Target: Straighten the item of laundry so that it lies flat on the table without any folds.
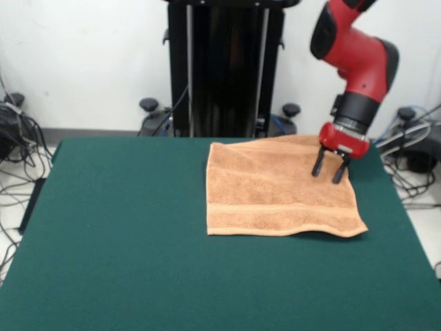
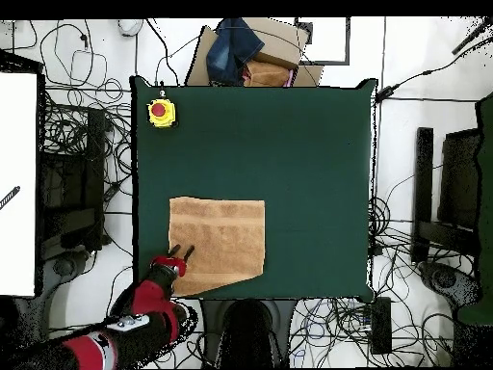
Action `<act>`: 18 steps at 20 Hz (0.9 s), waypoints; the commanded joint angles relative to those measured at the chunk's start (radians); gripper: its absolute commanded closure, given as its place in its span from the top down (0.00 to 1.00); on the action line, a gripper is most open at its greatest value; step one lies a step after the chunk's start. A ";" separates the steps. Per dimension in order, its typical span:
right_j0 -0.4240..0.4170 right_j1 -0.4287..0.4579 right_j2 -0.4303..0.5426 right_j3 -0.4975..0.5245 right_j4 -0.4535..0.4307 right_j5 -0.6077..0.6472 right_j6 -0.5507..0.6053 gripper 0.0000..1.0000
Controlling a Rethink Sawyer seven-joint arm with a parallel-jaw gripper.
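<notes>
Your green surface (image 1: 124,227) is big, much wider than the towel (image 1: 275,193). The towel lies on the side of the surface where the arm comes in, close to the edge where the arm's stand is. From above it looks almost like a square, and most of it is flat. One woven band runs across it near one edge.

Look at the corner by the hand. From above, the edge there runs on a slant, so that corner looks turned under or pulled in. In the front view the other corner on that side lifts a little off the surface too.

Your red arm (image 1: 355,58) reaches down over that end of the towel. The hand (image 1: 330,168) hangs just above the cloth near the slanted corner. Its two dark fingers (image 1: 318,165) are spread apart and they hold nothing.

So I think you are near the end of the job, with one last corner to fix. Next, you would lower the hand, pinch only the top layer at that corner, and pull it gently outward, away from the middle. Go slow, or the whole towel may slide.

A red button on a yellow box (image 2: 161,112) sits far off at another corner.
</notes>
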 commanded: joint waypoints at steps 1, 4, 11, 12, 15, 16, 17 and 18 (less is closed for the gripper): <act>-0.226 0.076 0.154 -0.229 -0.297 -0.017 0.292 1.00; -0.257 0.072 0.172 -0.225 -0.333 -0.029 0.283 1.00; -0.326 0.062 0.230 -0.205 -0.337 0.013 0.283 1.00; -0.328 0.060 0.230 -0.202 -0.334 0.012 0.280 1.00; -0.292 0.028 0.217 -0.151 -0.260 0.013 0.269 1.00; -0.277 0.014 0.212 -0.127 -0.230 0.013 0.270 1.00; -0.266 -0.003 0.212 -0.097 -0.199 0.009 0.283 1.00; -0.255 -0.020 0.213 -0.067 -0.169 0.005 0.296 1.00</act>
